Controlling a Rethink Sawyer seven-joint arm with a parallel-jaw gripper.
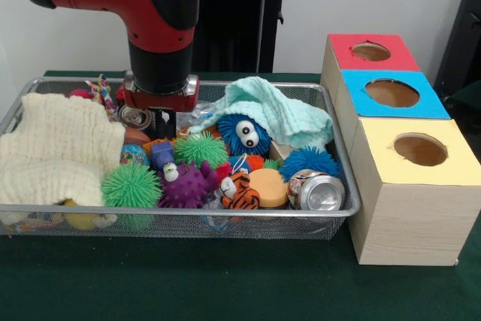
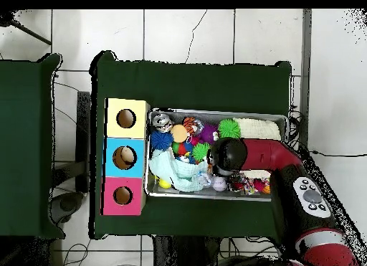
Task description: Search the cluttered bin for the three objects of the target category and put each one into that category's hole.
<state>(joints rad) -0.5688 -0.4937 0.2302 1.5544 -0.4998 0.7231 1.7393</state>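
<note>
On a green tabletop (image 1: pixel 225 276), the gripper (image 1: pixel 161 122), its opening hidden, hangs low in the bin (image 1: pixel 342 186), spiky balls (image 1: pixel 201 148) just in front.

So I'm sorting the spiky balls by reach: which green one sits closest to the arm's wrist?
The green spiky ball mid-bin, just left of the blue googly-eyed ball. The other green spiky ball lies at the bin's front rim, beside the cream cloth.
</note>
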